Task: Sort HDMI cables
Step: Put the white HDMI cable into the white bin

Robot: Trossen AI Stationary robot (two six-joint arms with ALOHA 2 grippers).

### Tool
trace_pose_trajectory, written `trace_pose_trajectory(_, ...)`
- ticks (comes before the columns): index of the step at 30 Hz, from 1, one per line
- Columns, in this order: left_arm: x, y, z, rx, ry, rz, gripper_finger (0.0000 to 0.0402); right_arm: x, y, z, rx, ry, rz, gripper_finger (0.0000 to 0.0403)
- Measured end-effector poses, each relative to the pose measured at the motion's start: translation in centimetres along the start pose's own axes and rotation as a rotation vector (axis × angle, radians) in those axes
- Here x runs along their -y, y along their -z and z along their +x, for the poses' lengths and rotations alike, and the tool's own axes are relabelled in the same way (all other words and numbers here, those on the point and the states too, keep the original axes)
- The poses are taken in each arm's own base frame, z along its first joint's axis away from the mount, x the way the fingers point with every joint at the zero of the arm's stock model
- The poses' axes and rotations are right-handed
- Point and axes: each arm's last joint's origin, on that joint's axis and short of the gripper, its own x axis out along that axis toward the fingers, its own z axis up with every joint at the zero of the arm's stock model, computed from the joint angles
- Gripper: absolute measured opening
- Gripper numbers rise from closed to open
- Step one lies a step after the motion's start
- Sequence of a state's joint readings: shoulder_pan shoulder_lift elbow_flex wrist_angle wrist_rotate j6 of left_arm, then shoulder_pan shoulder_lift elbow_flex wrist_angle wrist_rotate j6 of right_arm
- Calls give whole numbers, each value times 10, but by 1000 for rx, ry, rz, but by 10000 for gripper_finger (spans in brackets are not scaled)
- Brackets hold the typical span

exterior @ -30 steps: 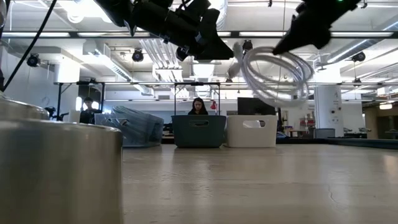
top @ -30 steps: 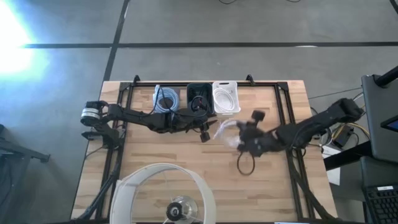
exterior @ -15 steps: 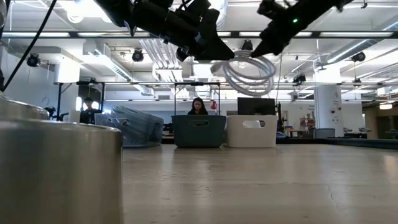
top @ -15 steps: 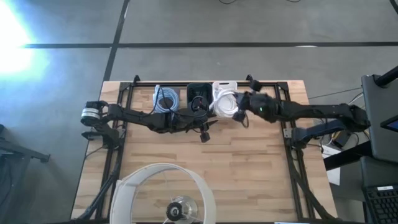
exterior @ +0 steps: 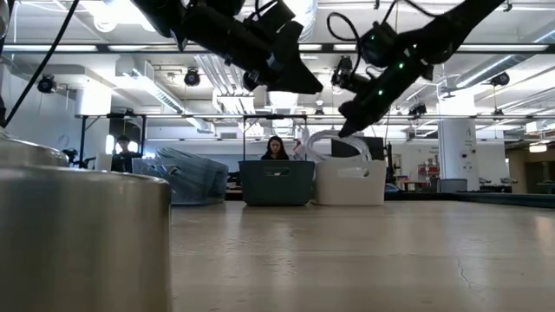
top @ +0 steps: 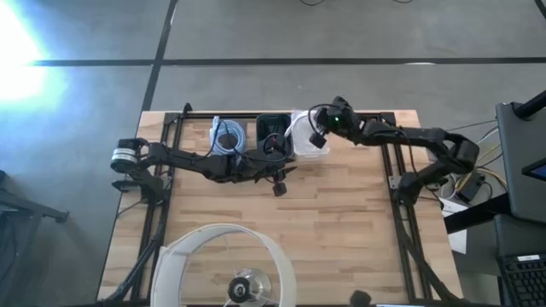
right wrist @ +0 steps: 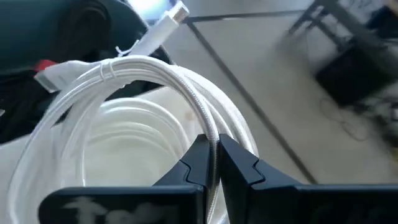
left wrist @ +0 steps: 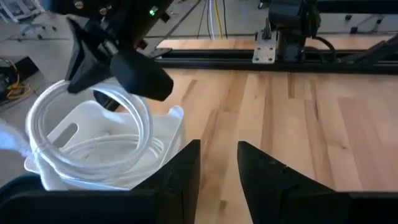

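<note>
white coil held over the white bin

the right gripper (right wrist: 211, 163) has its two dark fingers pinched tight on a strand of the coiled white braided hdmi cable (right wrist: 143, 81), and the loop hangs straight under it, over the mouth of the small white rectangular plastic bin (top: 308, 147) at the far edge of the pale wooden table (top: 341, 230). in the left wrist view the loop is still held in the air above the bin and another white cable inside. the coil's plane looks steeply tilted rather than flat, so a release would likely let it fall inward.

the left gripper (left wrist: 217, 163) waits just beside the bins, fingers parted with nothing between them, nearer the small dark rectangular bin (top: 273, 132). a coiled light blue cable (top: 227, 138) sits in the bin left of that.

the depth of the bin's contents is hard to judge, and the dark bin's contents are mostly visible from above.
</note>
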State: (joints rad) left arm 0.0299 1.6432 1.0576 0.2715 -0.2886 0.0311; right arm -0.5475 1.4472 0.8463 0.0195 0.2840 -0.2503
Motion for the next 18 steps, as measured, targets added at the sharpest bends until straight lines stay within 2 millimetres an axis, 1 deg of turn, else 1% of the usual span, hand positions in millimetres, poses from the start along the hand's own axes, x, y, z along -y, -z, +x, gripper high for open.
trace_pose_trajectory(2,0,1,0,-10,0,-8,110,1,3,10,3,-28,26,19)
trace_pose_trajectory(4,0,3,0,-21,0,-9,110,2,9,18,-23,-18,34,21)
trace_pose_trajectory(9,0,10,0,-42,0,-27,110,4,20,32,-87,4,88,23)
trace_pose_trajectory(13,0,15,-1,-56,0,-47,110,1,24,38,-109,3,71,32)
trace_pose_trajectory(18,0,18,-1,-64,-1,-70,110,2,23,36,-104,0,49,59)
